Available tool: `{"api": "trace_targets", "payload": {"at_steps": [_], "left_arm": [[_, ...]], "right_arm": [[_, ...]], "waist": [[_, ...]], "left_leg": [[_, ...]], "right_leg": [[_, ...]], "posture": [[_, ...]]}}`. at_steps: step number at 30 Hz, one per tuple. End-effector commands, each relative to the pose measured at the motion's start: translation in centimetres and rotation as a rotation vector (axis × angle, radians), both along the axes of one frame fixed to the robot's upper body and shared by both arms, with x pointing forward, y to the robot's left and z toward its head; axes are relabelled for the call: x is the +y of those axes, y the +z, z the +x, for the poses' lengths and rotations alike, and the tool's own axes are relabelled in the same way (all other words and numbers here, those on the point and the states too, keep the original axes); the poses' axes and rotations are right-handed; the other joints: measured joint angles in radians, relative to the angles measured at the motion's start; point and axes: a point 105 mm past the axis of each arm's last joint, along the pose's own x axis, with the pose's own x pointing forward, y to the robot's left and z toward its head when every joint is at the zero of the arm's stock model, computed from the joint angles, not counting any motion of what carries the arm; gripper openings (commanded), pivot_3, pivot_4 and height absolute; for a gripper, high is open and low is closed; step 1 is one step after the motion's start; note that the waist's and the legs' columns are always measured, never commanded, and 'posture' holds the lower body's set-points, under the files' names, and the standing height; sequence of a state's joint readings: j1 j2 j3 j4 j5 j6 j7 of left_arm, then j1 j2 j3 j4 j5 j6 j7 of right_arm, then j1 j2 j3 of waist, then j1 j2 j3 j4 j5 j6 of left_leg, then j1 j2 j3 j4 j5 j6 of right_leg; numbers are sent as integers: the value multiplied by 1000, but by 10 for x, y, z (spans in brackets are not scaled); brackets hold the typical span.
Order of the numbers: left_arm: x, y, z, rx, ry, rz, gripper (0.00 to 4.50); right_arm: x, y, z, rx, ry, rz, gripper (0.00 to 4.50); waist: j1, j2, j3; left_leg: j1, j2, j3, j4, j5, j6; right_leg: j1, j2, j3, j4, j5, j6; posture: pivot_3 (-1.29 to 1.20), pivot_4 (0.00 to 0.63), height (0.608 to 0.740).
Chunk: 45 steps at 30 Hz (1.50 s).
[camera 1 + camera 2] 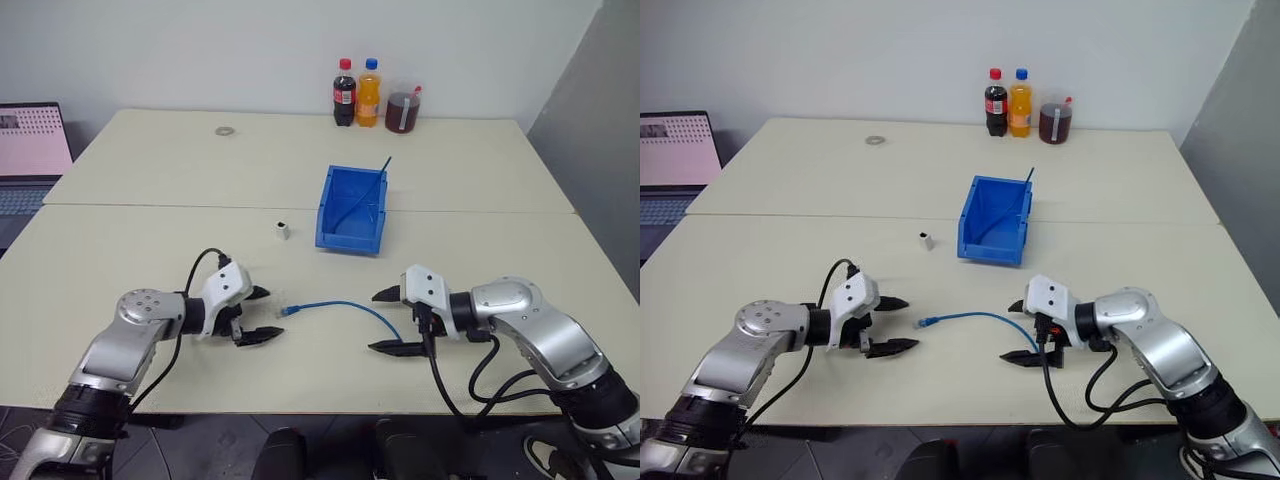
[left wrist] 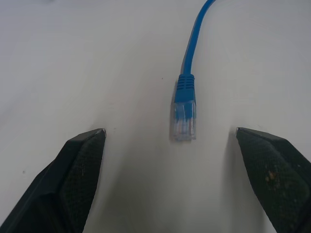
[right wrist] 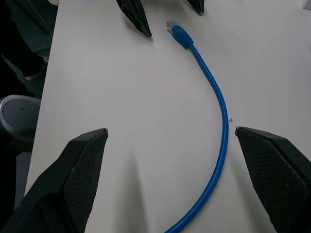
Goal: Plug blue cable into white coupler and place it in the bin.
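The bin (image 1: 352,210) is seen mid-worktop (image 1: 150,170), with the coupler (image 1: 283,231) just left of it. The cable (image 1: 340,305) lies loose on the worktop between the left pincer (image 1: 259,314) and right pincer (image 1: 392,322), both spread apart and empty.

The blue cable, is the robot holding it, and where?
No. The blue cable lies loose on the table. The left gripper and right gripper are both open, holding nothing.

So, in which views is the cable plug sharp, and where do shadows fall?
Left wrist view: clear plug of the blue cable is sharp, with soft shadows beside each claw finger. Right wrist view: the plug is softer, a faint shadow on the table.
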<state>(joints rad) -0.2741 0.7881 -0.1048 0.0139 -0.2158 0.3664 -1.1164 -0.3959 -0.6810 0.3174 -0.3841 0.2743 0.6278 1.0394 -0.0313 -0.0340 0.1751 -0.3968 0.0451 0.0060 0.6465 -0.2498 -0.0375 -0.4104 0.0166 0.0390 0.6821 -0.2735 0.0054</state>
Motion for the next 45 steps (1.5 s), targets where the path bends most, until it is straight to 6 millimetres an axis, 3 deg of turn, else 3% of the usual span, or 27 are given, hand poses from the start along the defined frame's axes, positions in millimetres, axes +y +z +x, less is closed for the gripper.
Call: {"api": "trace_targets", "payload": {"at_steps": [1,9,15,22,27,34,38,45], "left_arm": [[-3,-11,0,37,7,37,4500],[-11,-31,-13,106,-29,96,2920],[-23,-34,-21,134,-48,64,1691],[-20,-34,-28,162,-45,50,217],[-19,-27,-29,160,-53,5,213],[-32,8,-13,74,-101,-146,213],[-41,29,-7,50,-127,-246,213],[-53,56,0,54,-158,-384,213]], "right_arm": [[1,15,-2,-60,-4,27,4468],[1,23,2,-102,-48,51,4500],[1,23,0,-98,-67,61,4500],[1,25,-2,-83,-91,91,4500],[0,31,-1,-74,-125,158,4500],[0,35,-13,-16,-121,290,4500],[5,35,-28,119,-84,339,4500],[8,37,-30,232,-144,438,4500]], "waist": [[1,0,0],[2,0,-1],[4,1,-3],[3,2,-3],[2,2,-3],[4,2,-3],[3,0,-2],[2,0,-2]], "left_leg": [[0,0,0,0,0,0],[1,0,0,0,0,0],[3,0,0,0,0,0],[4,0,0,0,0,0],[4,0,-1,0,0,0],[4,0,0,0,0,0],[2,0,-1,0,0,0],[2,0,-1,0,0,0]], "right_leg": [[0,0,0,0,0,0],[1,0,2,0,0,0],[4,-1,2,-1,0,0],[4,-1,2,-1,0,0],[4,0,2,-1,0,0],[4,0,1,-1,0,0],[3,0,0,-1,0,0],[3,1,0,-1,0,0]], "posture": [[0,150,740],[0,150,740],[0,150,740],[0,150,740],[0,150,740],[0,150,740],[0,150,740],[0,150,740]]}}
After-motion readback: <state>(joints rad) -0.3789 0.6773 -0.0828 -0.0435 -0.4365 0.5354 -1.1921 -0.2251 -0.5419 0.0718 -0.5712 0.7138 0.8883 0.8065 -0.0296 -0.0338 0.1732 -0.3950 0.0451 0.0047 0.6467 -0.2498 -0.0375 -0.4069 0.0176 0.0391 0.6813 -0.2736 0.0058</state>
